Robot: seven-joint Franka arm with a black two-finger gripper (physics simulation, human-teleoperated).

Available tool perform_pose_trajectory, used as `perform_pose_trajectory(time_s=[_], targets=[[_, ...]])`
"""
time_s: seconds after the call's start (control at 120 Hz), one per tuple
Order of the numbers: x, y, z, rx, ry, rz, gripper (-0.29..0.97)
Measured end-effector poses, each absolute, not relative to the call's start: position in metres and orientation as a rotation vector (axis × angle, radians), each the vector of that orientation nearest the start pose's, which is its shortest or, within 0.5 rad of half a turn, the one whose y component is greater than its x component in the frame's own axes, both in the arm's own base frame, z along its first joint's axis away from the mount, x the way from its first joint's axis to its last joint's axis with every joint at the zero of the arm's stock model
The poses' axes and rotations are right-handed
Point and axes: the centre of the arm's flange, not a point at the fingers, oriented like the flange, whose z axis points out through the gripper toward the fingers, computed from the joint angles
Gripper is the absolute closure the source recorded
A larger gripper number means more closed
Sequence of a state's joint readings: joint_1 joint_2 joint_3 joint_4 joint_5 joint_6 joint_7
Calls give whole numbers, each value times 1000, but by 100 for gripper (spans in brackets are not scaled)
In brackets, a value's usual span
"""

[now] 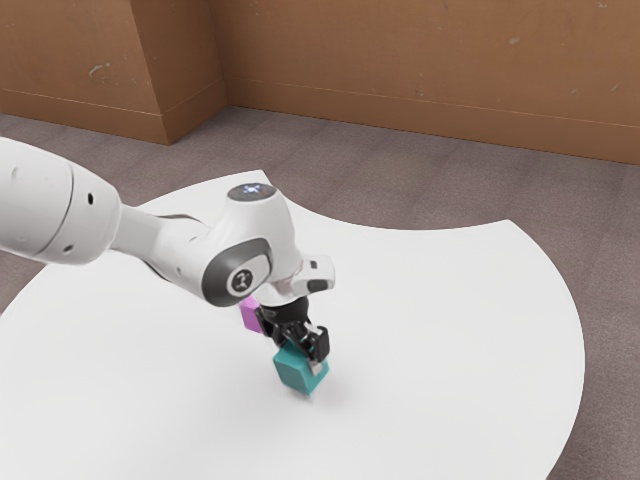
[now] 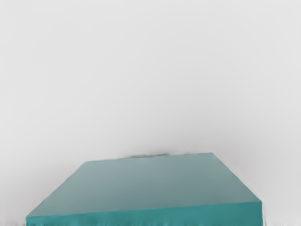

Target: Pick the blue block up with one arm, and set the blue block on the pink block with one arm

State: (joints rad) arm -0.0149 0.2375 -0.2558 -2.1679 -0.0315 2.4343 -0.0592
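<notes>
In the exterior view, your arm (image 1: 150, 240) comes in from the exterior view's left and bends down over the white tabletop (image 1: 450, 320). Your pincer (image 1: 303, 352) points downward near the tabletop's middle. Its black fingers are closed on the upper part of the blue block (image 1: 297, 376), one on each side, with some teal showing between them. The block hangs a little tilted below the hand, and a small shadow lies right under it. You cannot tell from here whether its lowest corner touches the tabletop or is just off it. The pink block (image 1: 249, 313) sits on the tabletop just beside the pincer, toward the exterior view's left and a bit farther back. The wrist partly hides it, so you see only a small magenta patch. The two blocks are close but apart. Brown floor (image 1: 420, 190) and a tan wall (image 1: 420, 60) lie beyond the tabletop.

In the wrist view, the blue block (image 2: 150, 188) sits just under your hand, with its flat teal top face and a darker front edge showing. Past it is plain white tabletop (image 2: 150, 70).
</notes>
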Motion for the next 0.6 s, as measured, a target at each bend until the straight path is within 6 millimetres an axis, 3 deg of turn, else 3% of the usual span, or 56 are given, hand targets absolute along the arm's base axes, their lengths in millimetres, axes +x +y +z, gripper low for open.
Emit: perform_pose_trajectory(time_s=[0.233,0.6], targets=[[560,-102,341,-3192,165,-99,30],[572,-36,375,-3174,6,-110,30]])
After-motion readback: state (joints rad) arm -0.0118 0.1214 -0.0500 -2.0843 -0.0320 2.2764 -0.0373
